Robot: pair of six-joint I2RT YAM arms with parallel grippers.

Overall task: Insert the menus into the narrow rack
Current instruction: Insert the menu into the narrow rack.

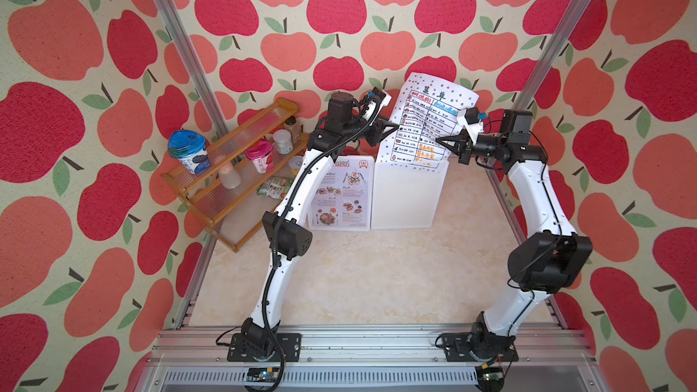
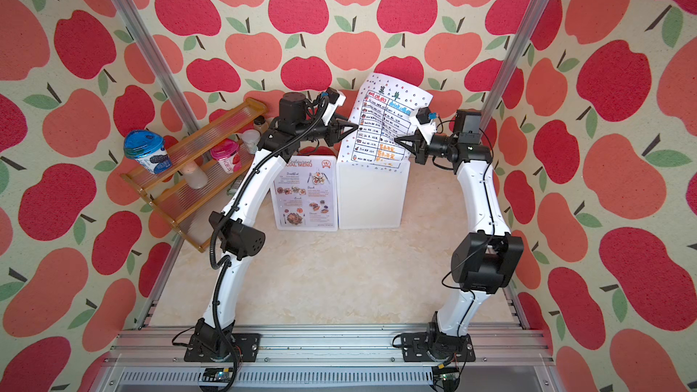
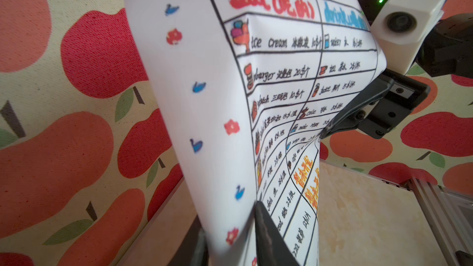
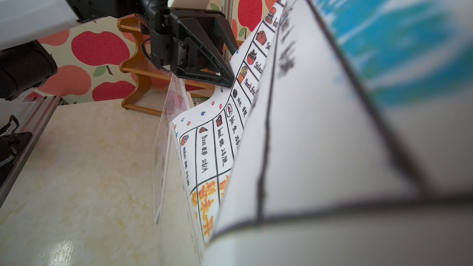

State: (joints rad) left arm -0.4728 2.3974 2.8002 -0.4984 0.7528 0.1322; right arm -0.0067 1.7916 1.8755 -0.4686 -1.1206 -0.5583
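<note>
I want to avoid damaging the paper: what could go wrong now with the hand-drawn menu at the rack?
1. The hand-drawn menu is buckled between the left gripper and right gripper; pushing down may crease it.
2. It enters the white rack tilted, so a lower corner could jam on the rim.

Legible text on two menus
The hand-drawn menu (image 3: pixel 256 98) reads "ice cream", "drink", "French fries" and "Pizza"; the printed menu (image 2: pixel 305 197) is headed "Restaurant SPECIAL MENU", with "Breakfast" beneath.
</note>
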